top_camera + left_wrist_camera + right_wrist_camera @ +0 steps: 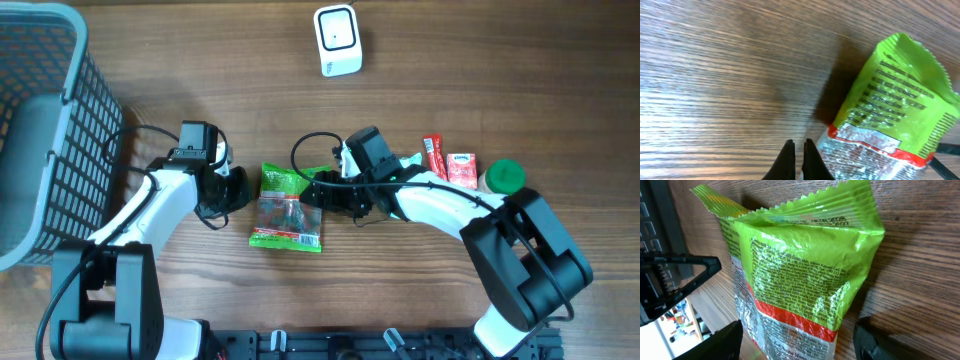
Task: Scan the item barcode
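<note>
Barely started here, we reckon. Our left pincer (232,188) is pressed shut, with the bag (285,210) just to its right. The bag lies flat between both pincers, its long axis running from our side toward the scanner (337,40) side, crimped green end farthest. Our right pincer (312,192) is spread around the bag's edge, not pinching yet. Lifting and scanning are left.

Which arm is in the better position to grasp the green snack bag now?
Right. The right gripper is open with a finger on each side of the green snack bag. The left gripper is shut, beside the bag, not around it.
</note>
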{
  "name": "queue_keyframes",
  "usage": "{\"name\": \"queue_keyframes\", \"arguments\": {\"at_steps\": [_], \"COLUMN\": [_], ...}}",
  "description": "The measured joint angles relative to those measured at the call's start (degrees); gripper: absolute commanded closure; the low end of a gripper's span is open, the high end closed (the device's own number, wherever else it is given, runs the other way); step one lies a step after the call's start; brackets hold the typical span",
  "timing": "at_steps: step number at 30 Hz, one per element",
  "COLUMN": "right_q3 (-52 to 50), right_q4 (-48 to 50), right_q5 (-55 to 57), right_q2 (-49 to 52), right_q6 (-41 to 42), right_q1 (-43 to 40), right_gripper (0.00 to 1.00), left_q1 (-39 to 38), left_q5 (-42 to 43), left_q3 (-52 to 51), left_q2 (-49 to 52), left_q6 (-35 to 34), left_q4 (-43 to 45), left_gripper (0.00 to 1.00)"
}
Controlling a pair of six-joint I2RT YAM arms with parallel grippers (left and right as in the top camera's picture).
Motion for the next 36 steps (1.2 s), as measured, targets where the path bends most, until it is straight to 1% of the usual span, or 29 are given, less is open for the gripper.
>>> {"name": "queue_keyframes", "arguments": {"at_steps": [12, 19, 25, 36], "right_q3": [-0.13, -0.13, -0.15, -0.15], "right_q4": [0.20, 0.20, 0.20, 0.24], "right_q5": [-0.02, 0.00, 0.00, 0.00], "right_q2": [-0.02, -0.07, -0.07, -0.07], "right_q6": [0.00, 0.00, -0.02, 0.00], "right_q1": [0.00, 0.00, 0.00, 0.00], "right_gripper": [0.28, 0.28, 0.28, 0.28], "left_q1": [-0.52, -1.68, -1.68, -1.29], "left_q5": [1.14, 1.51, 1.51, 1.55], "left_q3": [0.00, 0.00, 0.07, 4.90], "left_q2": [0.17, 3.37, 3.65, 3.65], "left_q6": [0.00, 0.02, 0.59, 1.29], "left_q4": [-0.22, 1.53, 1.70, -2.67], "left_gripper": [0.96, 0.96, 0.96, 0.96]}}
